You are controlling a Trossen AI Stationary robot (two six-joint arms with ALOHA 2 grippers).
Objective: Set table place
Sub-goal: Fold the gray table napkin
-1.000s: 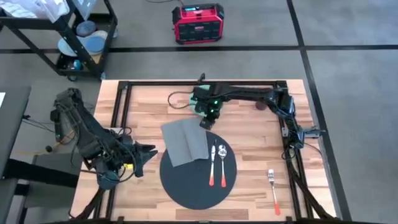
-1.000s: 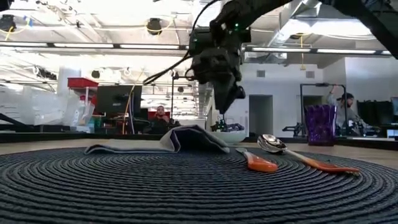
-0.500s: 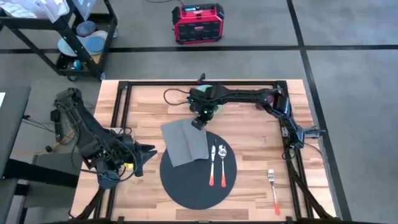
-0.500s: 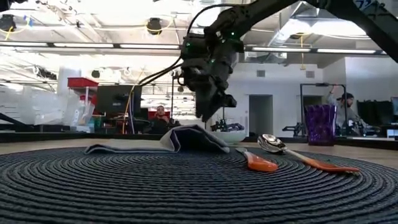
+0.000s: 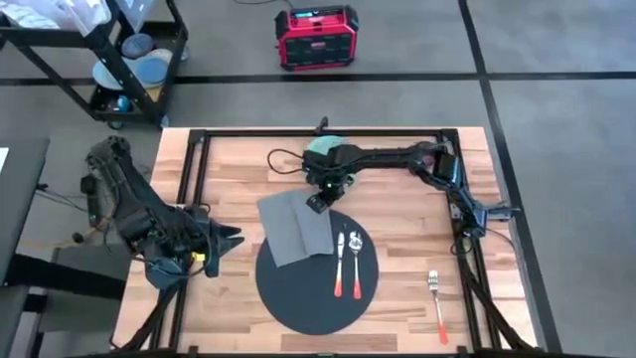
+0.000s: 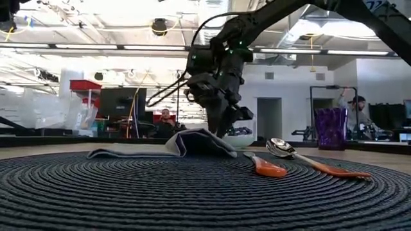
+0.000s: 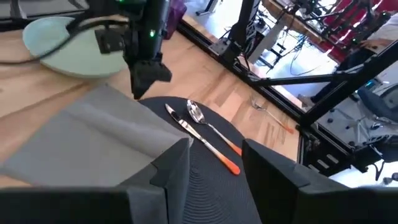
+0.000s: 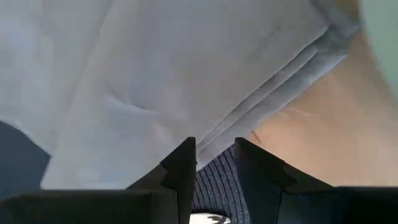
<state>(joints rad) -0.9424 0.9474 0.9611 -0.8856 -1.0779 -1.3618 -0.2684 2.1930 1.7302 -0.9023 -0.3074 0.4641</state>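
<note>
The right gripper hangs low over the far corner of the grey napkin, its jaws parted by a narrow gap and holding nothing; I cannot tell whether the tips touch the cloth. Just below them, the napkin lies half on the round dark placemat, which sits near the front middle of the table. One spoon and one knife, both orange-handled, lie side by side on the mat just beyond the jaws' right. One fork lies on bare wood, well apart. One pale green plate sits behind the gripper, partly covered by the arm. The left gripper waits open by the table's left edge.
</note>
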